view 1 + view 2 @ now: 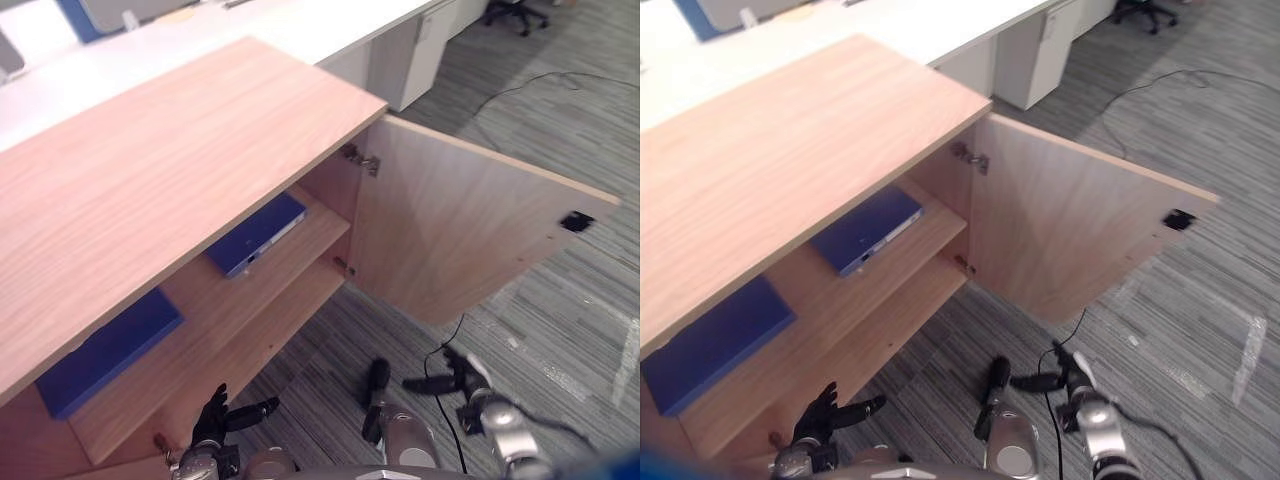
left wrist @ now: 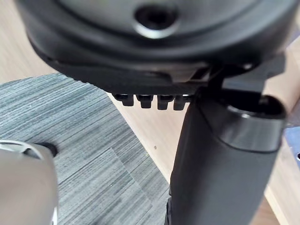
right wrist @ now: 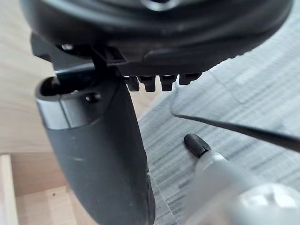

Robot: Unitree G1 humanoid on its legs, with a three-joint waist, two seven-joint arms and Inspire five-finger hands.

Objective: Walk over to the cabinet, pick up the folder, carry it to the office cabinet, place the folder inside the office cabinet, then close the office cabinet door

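- The blue folder (image 1: 255, 233) lies flat on the upper shelf (image 1: 322, 236) of the office cabinet (image 1: 150, 170), just inside the open door (image 1: 460, 230). A second blue folder (image 1: 105, 352) lies farther from the door.
- The right hand (image 1: 447, 382) hangs low near the door and the left hand (image 1: 215, 418) farther from it. Both have straight fingers and hold nothing.
- The folder looks thin, stiff and light, with a smooth cover likely to slide. It is best pinched at the edge facing the opening.
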